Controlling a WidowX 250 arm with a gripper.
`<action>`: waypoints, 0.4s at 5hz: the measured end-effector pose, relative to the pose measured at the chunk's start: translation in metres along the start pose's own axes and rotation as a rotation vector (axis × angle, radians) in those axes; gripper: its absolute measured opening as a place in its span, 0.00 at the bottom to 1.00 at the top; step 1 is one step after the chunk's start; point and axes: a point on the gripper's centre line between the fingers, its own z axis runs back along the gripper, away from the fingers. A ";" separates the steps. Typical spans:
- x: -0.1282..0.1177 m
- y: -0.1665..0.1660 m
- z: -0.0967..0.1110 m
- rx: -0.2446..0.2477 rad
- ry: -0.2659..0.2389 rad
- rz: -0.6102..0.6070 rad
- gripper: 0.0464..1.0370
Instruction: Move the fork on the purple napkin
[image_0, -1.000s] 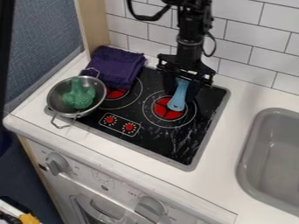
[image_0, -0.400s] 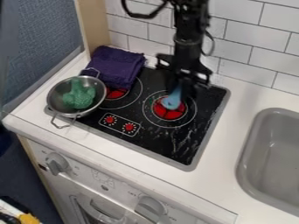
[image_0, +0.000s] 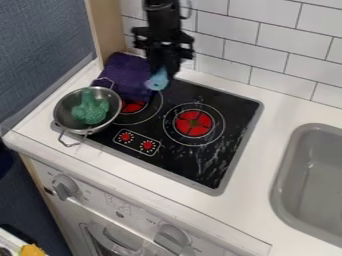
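Observation:
The gripper (image_0: 164, 70) hangs over the stove's back left, beside the right edge of the purple napkin (image_0: 124, 75). It is shut on the blue fork (image_0: 158, 80), whose rounded handle end sticks out below and toward the camera; the rest of the fork is hidden by the gripper. The folded napkin lies at the back left corner of the stove, its right part partly behind the gripper and fork.
A metal strainer (image_0: 65, 118) holding a green broccoli-like toy (image_0: 90, 107) stands at the stove's left, close in front of the napkin. The black stovetop (image_0: 200, 167) is central, a grey sink (image_0: 314, 175) right, a tiled wall (image_0: 267, 55) behind.
The gripper has moved left and up in the view, from above the right burner to beside the napkin, carrying the fork. The right burner is uncovered. Napkin and strainer have stayed put.

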 end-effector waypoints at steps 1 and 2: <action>0.009 0.020 0.017 0.022 -0.029 -0.016 0.30; 0.009 0.048 0.013 0.027 -0.012 0.019 0.30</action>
